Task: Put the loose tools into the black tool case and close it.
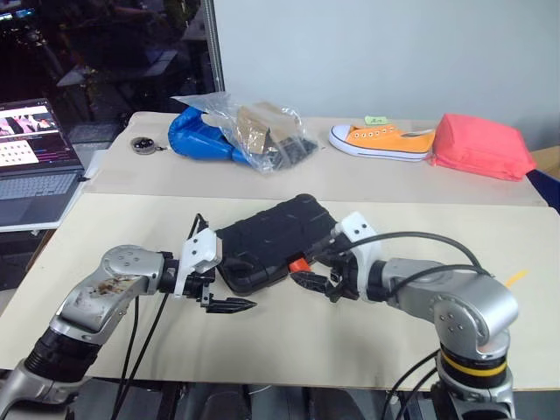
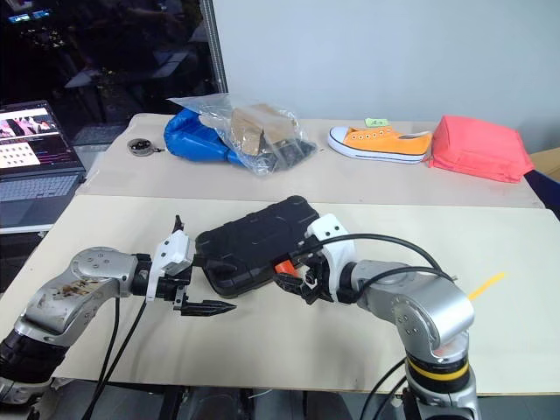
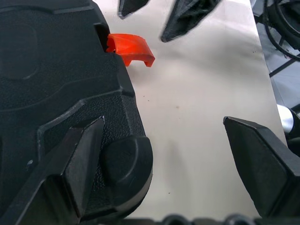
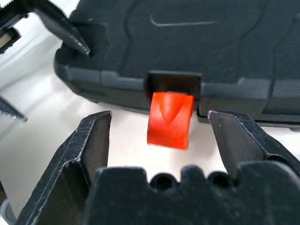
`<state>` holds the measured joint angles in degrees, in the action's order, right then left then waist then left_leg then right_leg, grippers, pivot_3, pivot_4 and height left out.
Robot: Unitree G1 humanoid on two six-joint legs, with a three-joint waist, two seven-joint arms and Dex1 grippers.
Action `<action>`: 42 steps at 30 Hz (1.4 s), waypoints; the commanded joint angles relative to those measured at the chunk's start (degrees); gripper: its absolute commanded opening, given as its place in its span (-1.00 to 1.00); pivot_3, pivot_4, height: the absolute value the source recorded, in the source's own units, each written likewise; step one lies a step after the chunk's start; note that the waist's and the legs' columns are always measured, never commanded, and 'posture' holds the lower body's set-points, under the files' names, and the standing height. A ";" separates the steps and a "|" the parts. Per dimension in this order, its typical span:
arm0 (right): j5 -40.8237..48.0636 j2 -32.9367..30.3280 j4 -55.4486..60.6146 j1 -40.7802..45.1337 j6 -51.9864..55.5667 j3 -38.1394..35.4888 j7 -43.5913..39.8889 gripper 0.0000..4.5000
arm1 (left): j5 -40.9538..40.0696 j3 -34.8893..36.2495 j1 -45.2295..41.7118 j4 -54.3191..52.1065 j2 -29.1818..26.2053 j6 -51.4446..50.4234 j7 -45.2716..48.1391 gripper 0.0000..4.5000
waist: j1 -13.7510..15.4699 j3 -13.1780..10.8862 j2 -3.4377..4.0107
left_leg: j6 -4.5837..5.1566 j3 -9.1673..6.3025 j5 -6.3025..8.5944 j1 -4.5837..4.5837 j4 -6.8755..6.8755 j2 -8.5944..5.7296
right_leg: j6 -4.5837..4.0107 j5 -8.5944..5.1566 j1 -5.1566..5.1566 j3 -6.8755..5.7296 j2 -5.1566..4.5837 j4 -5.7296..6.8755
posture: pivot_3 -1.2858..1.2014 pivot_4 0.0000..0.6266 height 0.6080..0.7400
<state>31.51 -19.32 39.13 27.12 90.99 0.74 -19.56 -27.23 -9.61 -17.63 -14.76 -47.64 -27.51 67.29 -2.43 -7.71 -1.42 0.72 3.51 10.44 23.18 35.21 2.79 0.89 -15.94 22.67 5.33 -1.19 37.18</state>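
Bare table [image 1: 289,341] (near side) lies open before the black tool case [image 1: 267,241].

the black tool case [image 1: 267,241] is matt textured plastic, its orange latch [image 4: 169,119] smooth and glossy.

Both arms reach in low from the sides, forearms angled toward each other. The left gripper [image 1: 229,304] points rightward and slightly down, its fingers [image 3: 77,161] spread wide. The right gripper [image 1: 317,282] faces it, close by — its fingers [image 4: 91,140] are parted too, tips forward.
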 commanded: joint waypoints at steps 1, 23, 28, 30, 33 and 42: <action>-1.77 0.30 -0.49 1.24 0.78 0.78 2.43 0.70 | 1.66 -1.86 1.06 1.30 0.14 -0.91 0.70 0.94 | 0.03 0.00 0.00 | 0.00 -0.01 0.00 0.01 0.00 0.00 | 0.00 0.00 0.00 -0.01 0.00 0.00 | 0.03 -0.52 1.00; -0.34 1.21 -0.39 0.30 1.51 3.76 3.09 0.13 | 2.04 -1.54 2.13 0.07 0.56 -0.82 0.41 0.94 | -0.18 0.00 0.01 | 0.01 -0.01 0.00 0.04 -0.02 0.01 | 0.03 -0.02 0.04 -0.01 0.00 0.00 | 0.03 -0.52 1.00; -0.87 0.87 0.25 -1.31 1.24 4.60 3.82 0.74 | 2.20 -1.87 1.95 0.05 1.07 -0.96 0.33 0.94 | -0.15 0.00 0.00 | 0.00 -0.02 0.00 0.06 -0.03 0.01 | 0.03 -0.02 0.04 -0.01 -0.01 -0.03 | 0.03 -0.52 1.00; -1.67 1.53 0.03 -2.05 -0.05 5.73 4.70 0.74 | 2.22 -2.00 1.75 0.12 1.22 -1.11 0.40 0.94 | -0.20 0.00 0.00 | 0.00 -0.01 0.00 0.05 -0.03 0.01 | 0.03 -0.02 0.04 0.00 -0.01 -0.03 | 0.03 -0.52 1.00; -2.99 2.66 -0.65 -3.21 -2.43 7.06 6.14 0.74 | 2.28 -2.07 1.52 0.24 1.27 -1.21 0.58 0.94 | -0.16 0.00 0.00 | 0.00 -0.02 0.00 0.05 -0.03 0.01 | 0.04 -0.03 0.04 -0.01 0.00 -0.03 | 0.03 -0.52 1.00; -8.11 5.13 -3.32 -6.19 -10.06 10.38 10.13 0.74 | 2.23 -2.12 0.97 0.15 1.17 -1.67 0.62 0.94 | -0.18 0.00 0.00 | 0.00 -0.01 0.00 0.09 -0.05 0.00 | 0.07 -0.04 0.09 0.00 -0.02 -0.06 | 0.03 -0.52 1.00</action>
<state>24.24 -14.72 35.09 20.90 83.47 11.07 -10.14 -26.57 -9.65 -17.54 -15.25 -46.32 -27.62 67.53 -2.60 -7.71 -1.41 0.73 3.50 10.44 23.28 35.16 2.80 0.96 -15.98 22.77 5.33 -1.21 37.13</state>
